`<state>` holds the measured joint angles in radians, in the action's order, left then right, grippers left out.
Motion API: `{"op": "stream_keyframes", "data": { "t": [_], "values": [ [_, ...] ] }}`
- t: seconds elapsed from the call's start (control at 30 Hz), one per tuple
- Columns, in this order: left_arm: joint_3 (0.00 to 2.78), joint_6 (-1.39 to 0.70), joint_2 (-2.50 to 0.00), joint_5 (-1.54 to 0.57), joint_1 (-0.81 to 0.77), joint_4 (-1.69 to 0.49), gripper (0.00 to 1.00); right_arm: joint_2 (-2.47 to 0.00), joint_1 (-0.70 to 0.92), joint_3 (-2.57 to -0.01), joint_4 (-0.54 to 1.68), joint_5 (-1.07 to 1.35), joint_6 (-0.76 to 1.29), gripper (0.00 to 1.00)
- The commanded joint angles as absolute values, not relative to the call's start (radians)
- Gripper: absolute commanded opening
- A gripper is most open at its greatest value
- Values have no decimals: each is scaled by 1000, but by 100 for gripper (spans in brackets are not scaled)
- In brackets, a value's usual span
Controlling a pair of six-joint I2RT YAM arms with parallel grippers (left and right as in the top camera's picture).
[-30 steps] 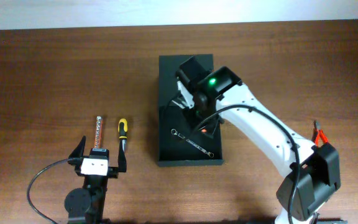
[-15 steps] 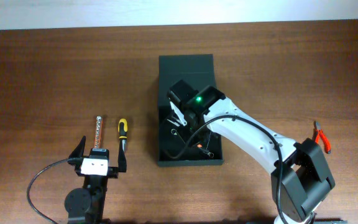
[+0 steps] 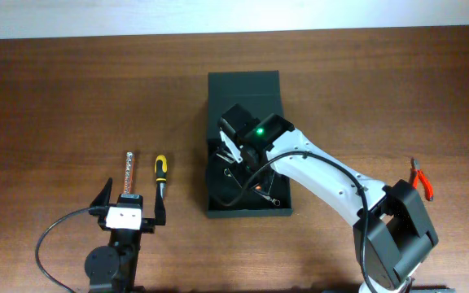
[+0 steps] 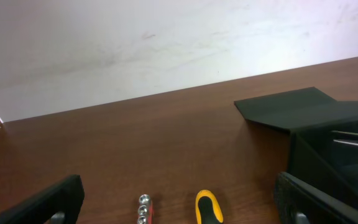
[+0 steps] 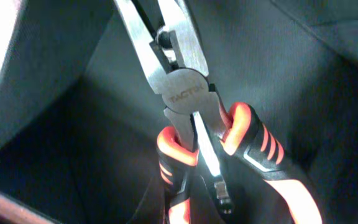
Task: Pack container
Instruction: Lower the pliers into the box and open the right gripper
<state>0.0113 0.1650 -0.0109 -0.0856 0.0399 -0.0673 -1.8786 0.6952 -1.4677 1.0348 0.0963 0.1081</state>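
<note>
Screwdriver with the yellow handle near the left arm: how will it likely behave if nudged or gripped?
The screwdriver looks rigid, so it should lift as one piece. Its rounded handle lies flat on the table, so a sideways nudge may roll it. Gripped by the thin shaft, it may tip handle-down.

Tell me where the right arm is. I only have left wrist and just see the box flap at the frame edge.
Observer: Overhead has the right gripper inside the open container.
Operator: Carrying anything?
Observer: Right wrist shows orange-and-black pliers, nose pointing into the container. The handles run back toward the closed jaws, so it looks gripped.
Operator: Anything else on that side?
Observer: One red-handled tool lies on the table, well to the right of the container.
</note>
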Motion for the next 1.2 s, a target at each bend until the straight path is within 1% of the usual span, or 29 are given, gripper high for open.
{"op": "stream_keyframes", "data": {
  "t": [0.0, 0.5, 0.87, 1.17],
  "values": [
    [9, 178, -6, -82, 44, -73, 99, -1872, 693, -1438, 1007, 101, 105, 4],
    [9, 178, -6, -82, 44, -73, 99, -1873, 693, -1317, 875, 101, 106, 4],
    [9, 178, -6, -82, 44, -73, 99, -1878, 693, -1305, 856, 97, 110, 4],
    [9, 178, -6, -82, 44, -73, 99, -1937, 693, -1305, 857, 98, 113, 4]
  ]
}}
